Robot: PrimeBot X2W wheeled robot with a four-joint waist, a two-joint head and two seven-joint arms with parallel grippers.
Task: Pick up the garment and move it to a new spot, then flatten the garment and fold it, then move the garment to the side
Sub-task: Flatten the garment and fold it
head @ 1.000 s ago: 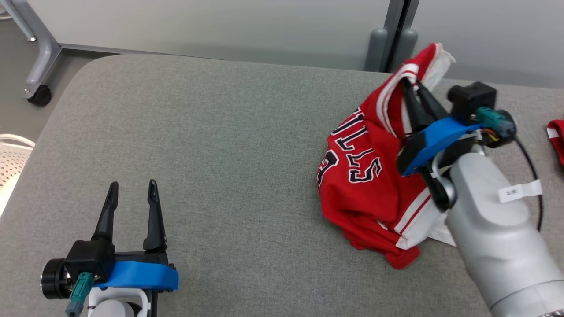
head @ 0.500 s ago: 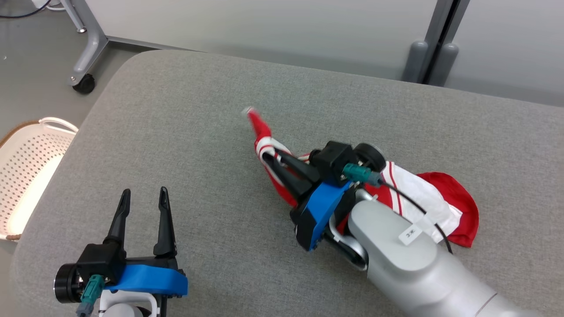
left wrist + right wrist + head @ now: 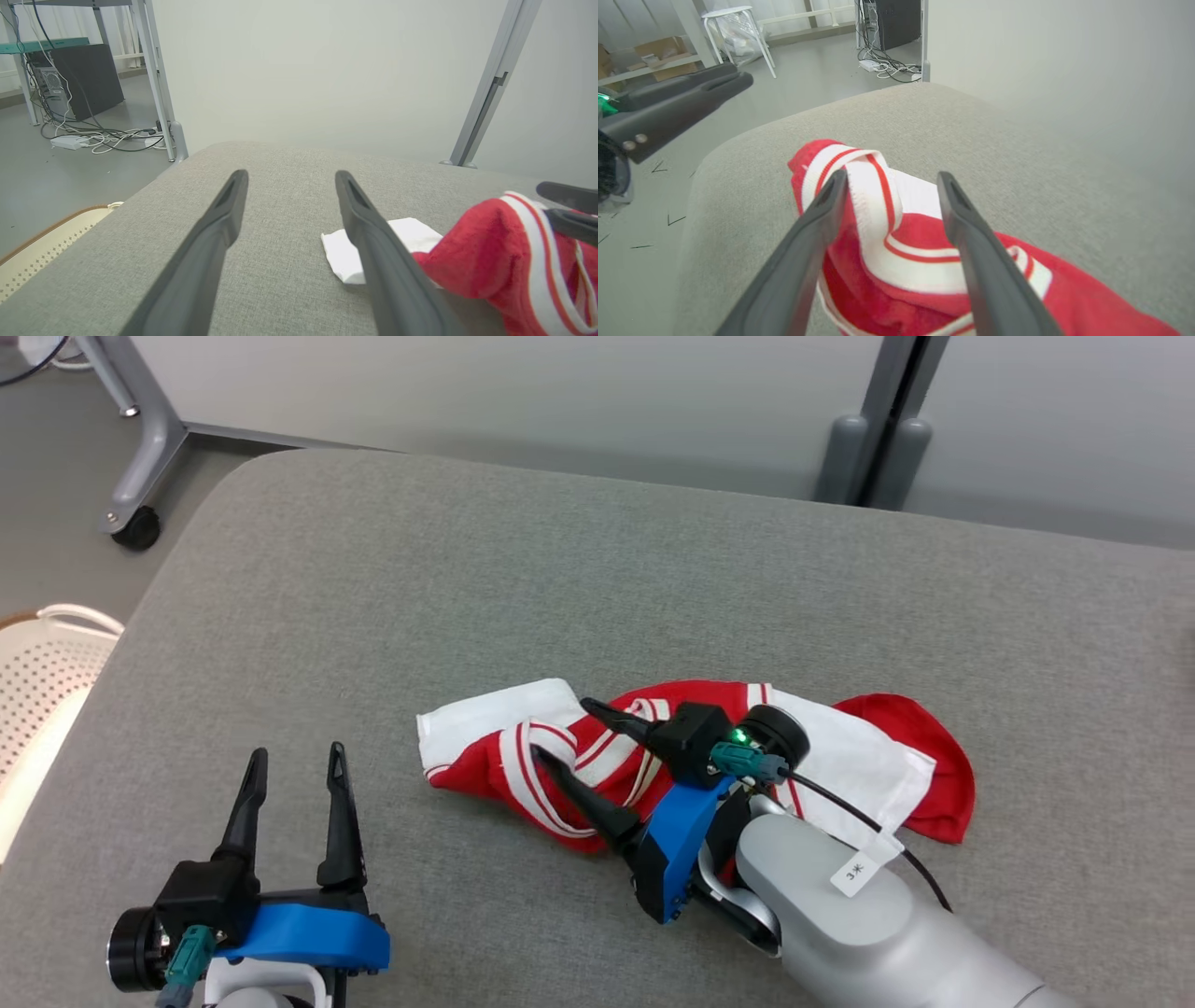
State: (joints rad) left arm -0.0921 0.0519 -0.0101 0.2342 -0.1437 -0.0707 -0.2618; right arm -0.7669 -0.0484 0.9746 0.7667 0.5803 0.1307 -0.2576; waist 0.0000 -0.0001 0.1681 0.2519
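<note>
Lying bunched between spread jaws of right gripper: red-and-white garment.

Jersey is looking like soft matt knit cloth, with stitched stripe trim. The table top is showing a rough grey woven fabric. The arm's casing is coming across smooth and slightly shiny, plastic or metal.

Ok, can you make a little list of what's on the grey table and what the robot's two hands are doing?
Garment: red and white jersey, crumpled, lying on the table
Table: grey, padded top
Right gripper: open, fingers either side of a striped fold of the jersey
Left gripper: open, empty, apart from the jersey
Beside the table: white basket, at the robot's left
</note>
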